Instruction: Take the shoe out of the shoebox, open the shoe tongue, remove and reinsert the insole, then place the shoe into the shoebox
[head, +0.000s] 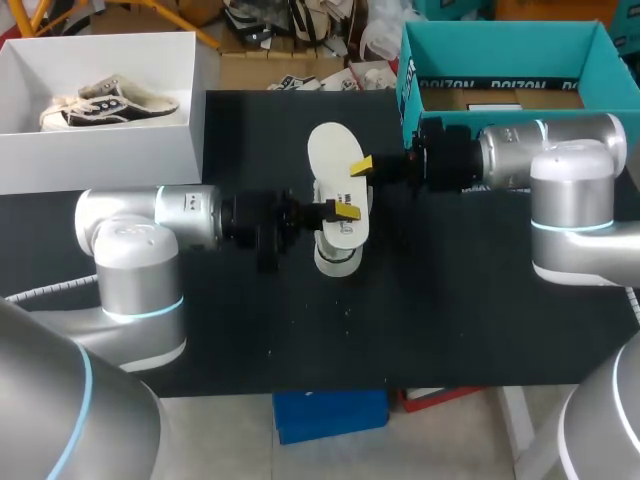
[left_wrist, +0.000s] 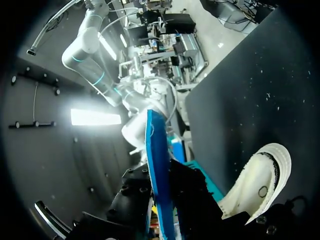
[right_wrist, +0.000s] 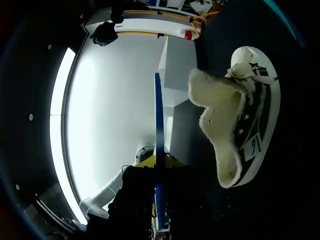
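Nearest us, our left arm comes in from the left across the black table (head: 450, 320), and the left gripper (head: 340, 212) sits at the insole, above the shoe (head: 338, 250) in the middle of the table. It is not clamped on the shoe, and its jaws are starting to open. The shoe is a black-and-white sneaker with a white sole turned toward the table and its white toe away from us. The right wrist view shows its opening spread wide and a cream fleece lining (right_wrist: 210, 100) exposed. Whether the sole rests on the table we cannot tell. Just above and beyond the shoe is the insole (head: 330, 150), out of the shoe and lying roughly level with its white face up. Both wrist views catch it edge-on and show a blue edge. The right gripper (head: 362, 165), on the arm entering from the right, is closed on the insole's side edge, one yellow tip on each face. At the far left of the table stands a white shoebox (head: 100, 155), open, with a second sneaker (head: 110, 105) lying inside. At the far right stands an open teal box (head: 500, 50), well apart from the white one.
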